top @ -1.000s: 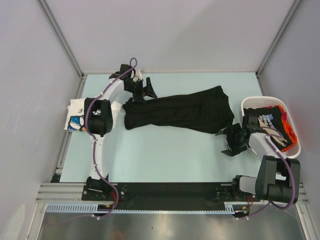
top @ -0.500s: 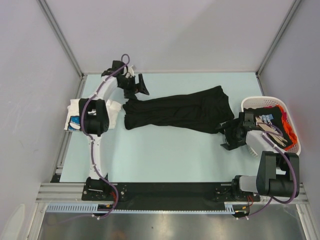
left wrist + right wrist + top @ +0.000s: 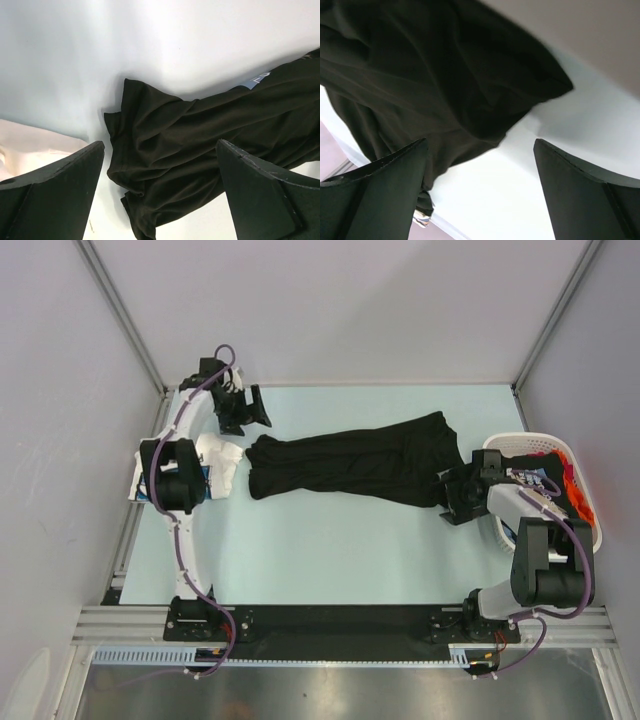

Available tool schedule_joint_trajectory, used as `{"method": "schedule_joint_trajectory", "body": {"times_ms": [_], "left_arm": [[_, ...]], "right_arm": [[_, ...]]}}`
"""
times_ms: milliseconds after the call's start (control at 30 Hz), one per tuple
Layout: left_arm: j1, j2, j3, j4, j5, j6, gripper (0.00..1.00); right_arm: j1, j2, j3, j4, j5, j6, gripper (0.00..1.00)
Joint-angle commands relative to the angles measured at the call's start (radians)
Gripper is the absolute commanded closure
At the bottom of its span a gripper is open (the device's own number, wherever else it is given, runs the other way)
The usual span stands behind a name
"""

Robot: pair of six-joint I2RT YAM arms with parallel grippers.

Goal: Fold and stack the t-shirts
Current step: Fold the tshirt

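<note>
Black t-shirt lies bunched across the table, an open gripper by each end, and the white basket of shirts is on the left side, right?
No: the white basket sits on the right side, as the top external view shows. The rest holds: the black t-shirt lies bunched across the table, the left gripper and right gripper open by its ends.

Overhead plus two close wrist views, black t-shirt (image 3: 350,465) shared.

White slotted basket (image 3: 515,438) at pale-green table's (image 3: 330,540) right edge
</note>
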Motion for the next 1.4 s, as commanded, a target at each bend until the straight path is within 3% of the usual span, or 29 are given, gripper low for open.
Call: {"method": "schedule_joint_trajectory", "body": {"times_ms": [0,300,400,433,500,533,600,1067,1200,1233,1267,1333,1367], "left_arm": [[-0.008,0.029,0.006,-0.015,-0.007,0.024,0.00],[-0.023,0.089,0.010,-0.059,-0.010,0.025,0.02],[-0.032,0.098,0.007,-0.067,-0.013,0.028,0.12],[-0.034,0.106,0.009,-0.067,-0.009,0.028,0.27],[-0.035,0.115,0.013,-0.070,0.005,0.025,0.48],[-0.037,0.124,0.016,-0.070,0.005,0.021,0.76],[-0.037,0.132,0.024,-0.070,-0.007,0.015,1.00],[-0.006,0.086,0.033,-0.059,-0.170,-0.013,1.00],[-0.004,0.106,0.010,-0.093,-0.156,-0.005,0.74],[-0.004,0.107,0.003,-0.099,-0.162,-0.005,0.73],[-0.004,0.104,-0.023,-0.102,-0.182,-0.007,0.66],[-0.004,0.095,-0.056,-0.100,-0.193,-0.010,0.48],[-0.004,0.090,-0.062,-0.100,-0.193,-0.010,0.20]], "right_arm": [[0.006,0.028,0.063,0.024,0.036,0.012,0.08],[0.006,0.039,0.074,-0.016,0.066,0.030,0.08],[0.006,0.048,0.080,-0.030,0.072,0.032,0.07],[0.006,0.051,0.081,-0.033,0.071,0.033,0.08],[0.006,0.060,0.084,-0.031,0.066,0.032,0.08],[0.006,0.063,0.087,-0.030,0.062,0.029,0.08],[0.008,0.063,0.090,-0.030,0.060,0.026,0.08],[0.021,0.050,0.093,-0.063,0.083,0.012,0.08],[0.023,0.059,0.097,-0.063,0.085,0.012,0.08],[0.023,0.060,0.101,-0.071,0.086,0.013,0.08],[0.023,0.062,0.101,-0.071,0.086,0.015,0.08],[0.024,0.063,0.104,-0.074,0.086,0.015,0.08],[0.026,0.065,0.106,-0.073,0.088,0.012,0.08]]}}
